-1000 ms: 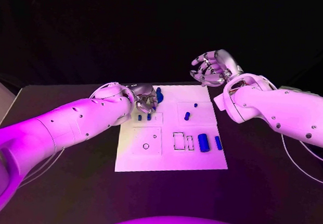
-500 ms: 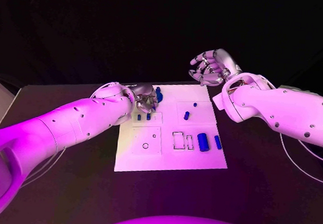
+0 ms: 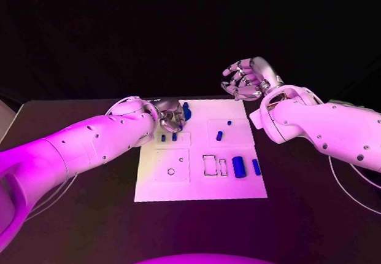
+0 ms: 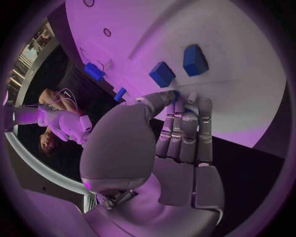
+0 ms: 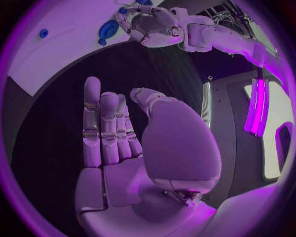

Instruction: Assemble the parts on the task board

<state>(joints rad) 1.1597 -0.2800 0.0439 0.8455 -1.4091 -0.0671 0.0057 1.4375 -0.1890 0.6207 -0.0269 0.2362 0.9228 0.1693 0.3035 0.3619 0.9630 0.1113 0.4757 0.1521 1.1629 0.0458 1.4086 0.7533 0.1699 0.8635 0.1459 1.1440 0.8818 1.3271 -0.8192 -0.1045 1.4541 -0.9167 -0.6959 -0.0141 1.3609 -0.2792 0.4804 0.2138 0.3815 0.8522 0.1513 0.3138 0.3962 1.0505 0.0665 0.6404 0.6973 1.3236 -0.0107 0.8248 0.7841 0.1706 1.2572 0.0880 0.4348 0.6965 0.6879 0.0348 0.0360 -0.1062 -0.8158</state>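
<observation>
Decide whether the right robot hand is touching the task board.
Apart. The head view shows the right robot hand raised beyond the task board; its wrist view shows dark table between them.

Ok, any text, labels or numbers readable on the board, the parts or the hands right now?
None can be read.
Task board: outlines of slots and small circles, no lettering.
Blue parts: plain, no marks.
Left hand and right hand: no brand or number legible.
</observation>
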